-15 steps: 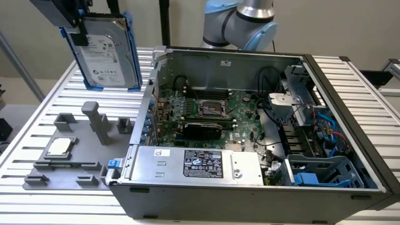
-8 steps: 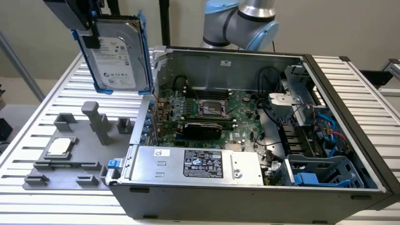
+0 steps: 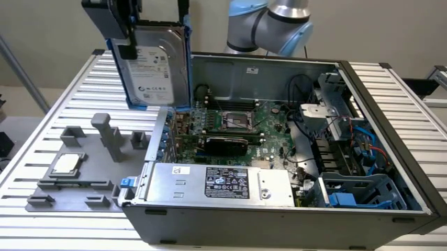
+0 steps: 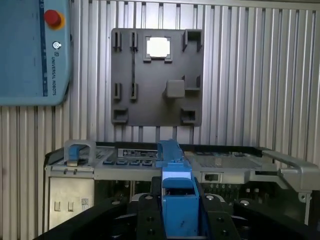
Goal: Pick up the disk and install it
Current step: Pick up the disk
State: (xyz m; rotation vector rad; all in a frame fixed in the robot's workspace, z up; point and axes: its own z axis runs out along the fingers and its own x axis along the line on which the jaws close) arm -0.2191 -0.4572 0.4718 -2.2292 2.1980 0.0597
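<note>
Disk (image 3: 155, 65) upright, clamped edge-on between closed end effector (image 4: 179, 220) fingers, raised above table (image 3: 66, 91) beside open computer case (image 3: 279, 222).

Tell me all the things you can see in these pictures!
disk: one, silver-grey with blue rails, held up in the air at the exterior view's left
computer case: one, dark grey, open, on the table
circuit board: one, green, inside the case
metal box: one, silver, inside the case
cage: one, blue, inside the case at the exterior view's right
tray: one, grey, on the table beside the case
chip: one, silver, on the tray
control tablet: one, light blue with a red button, on the table
table: one, silver slats, under everything
robot arm: one, silver and light blue, behind the case
pincer: one, black, shut on the disk
</note>
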